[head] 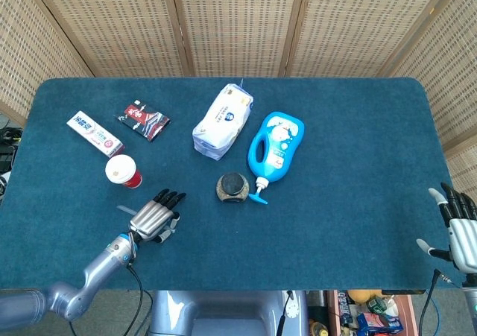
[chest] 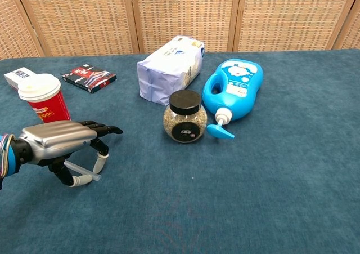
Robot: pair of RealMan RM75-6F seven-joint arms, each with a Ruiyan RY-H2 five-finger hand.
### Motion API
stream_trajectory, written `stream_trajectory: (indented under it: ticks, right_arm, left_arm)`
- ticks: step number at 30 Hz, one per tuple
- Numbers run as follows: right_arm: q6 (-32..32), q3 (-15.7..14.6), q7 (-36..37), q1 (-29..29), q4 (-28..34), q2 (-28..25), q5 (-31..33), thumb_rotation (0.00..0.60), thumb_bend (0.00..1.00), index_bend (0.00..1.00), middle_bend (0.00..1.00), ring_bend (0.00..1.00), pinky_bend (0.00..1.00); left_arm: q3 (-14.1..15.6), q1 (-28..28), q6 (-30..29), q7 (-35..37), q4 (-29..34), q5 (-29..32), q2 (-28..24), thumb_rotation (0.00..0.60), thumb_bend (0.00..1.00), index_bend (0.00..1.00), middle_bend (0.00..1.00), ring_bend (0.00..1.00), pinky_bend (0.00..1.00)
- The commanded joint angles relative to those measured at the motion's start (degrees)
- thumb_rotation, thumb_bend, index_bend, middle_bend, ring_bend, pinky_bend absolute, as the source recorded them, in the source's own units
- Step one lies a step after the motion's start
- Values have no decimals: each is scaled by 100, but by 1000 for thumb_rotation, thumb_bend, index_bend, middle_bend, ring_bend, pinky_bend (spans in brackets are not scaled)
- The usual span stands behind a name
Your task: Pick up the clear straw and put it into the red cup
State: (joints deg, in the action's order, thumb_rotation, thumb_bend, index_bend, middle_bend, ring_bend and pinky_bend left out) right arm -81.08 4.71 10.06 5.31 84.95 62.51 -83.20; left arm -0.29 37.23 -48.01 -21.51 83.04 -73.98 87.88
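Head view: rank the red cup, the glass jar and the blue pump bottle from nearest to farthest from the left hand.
From the left hand:
1. red cup, just beyond it, toward the far left.
2. glass jar, to its right, mid-table.
3. blue pump bottle, lying farther right, beyond the jar.

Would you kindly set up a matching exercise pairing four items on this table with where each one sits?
Things:
1. red cup
2. clear straw
3. jar with black lid
4. blue pump bottle

Places:
A. lying under the left hand
B. just left of the pump nozzle
C. standing beyond the left hand
D. lying right of the white bag

Pairs: 1-C, 2-A, 3-B, 4-D
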Motion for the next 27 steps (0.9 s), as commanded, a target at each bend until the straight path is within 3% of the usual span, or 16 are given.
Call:
stream_trajectory:
  ticks: [1,19,27]
  right_arm:
    - [5,-2,1,1,-1,0,1,600,0,0,0,0,0]
    - [5,-6,6,0,7,-4,-1,600,0,0,0,0,0]
    - [-8,-10,22,-4,1,-5,-14,600,0,0,0,0,0]
  left_arm:
    - [16,4,-5,-21,4,16,-5,600,380,537,0,0,0]
    - [57,42,-11,-43,-64,122,40,600,379,537,0,0,0]
    - [27,37,-121,-36,82,112,-58,600,425,595,0,0,0]
